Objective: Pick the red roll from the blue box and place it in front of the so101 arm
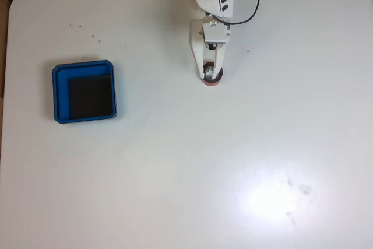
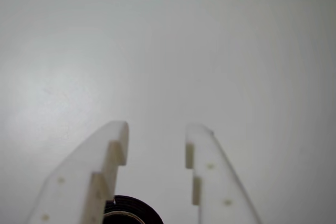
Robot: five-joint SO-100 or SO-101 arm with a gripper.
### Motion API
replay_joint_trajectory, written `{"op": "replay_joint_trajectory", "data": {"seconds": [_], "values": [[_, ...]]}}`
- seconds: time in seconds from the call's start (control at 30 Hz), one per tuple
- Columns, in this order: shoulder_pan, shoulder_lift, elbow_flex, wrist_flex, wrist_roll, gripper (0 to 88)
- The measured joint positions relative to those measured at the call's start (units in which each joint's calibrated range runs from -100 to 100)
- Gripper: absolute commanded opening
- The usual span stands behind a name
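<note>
- A white tabletop point(image 1: 175, 167) fills the fixed view, seen from above, with a bright glare patch toward the lower right.
- The so101 arm point(image 1: 213, 4), white with black servo motors and red and black wires, reaches down from the top edge, right of centre.
- Its fingers point(image 1: 212, 74) point toward the bottom of the fixed view, tapering to a narrow tip.
- The red roll point(image 1: 213, 79) sits on the tabletop right at that tip, a thin red edge showing below the fingers.
- The blue box point(image 1: 56, 94) lies well apart, on the left side of the fixed view; its dark floor is bare.
- In the wrist view, the two white fingers point(image 2: 156, 140) stand apart with a clear gap of tabletop between their tips.
- The red roll point(image 2: 137, 208) shows there as a dark ring at the bottom edge, low between the fingers, close against the left one; whether they touch cannot be told.
</note>
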Motion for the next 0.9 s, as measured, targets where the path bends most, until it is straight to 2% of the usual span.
{"op": "replay_joint_trajectory", "data": {"seconds": [0.2,0.6,0.73,0.9], "values": [[0.00,0.00,0.00,0.00,0.00,0.2],[0.00,0.00,0.00,0.00,0.00,0.5],[-3.96,0.00,0.00,0.00,0.00,0.5],[-4.65,0.00,0.00,0.00,0.00,0.5]]}}
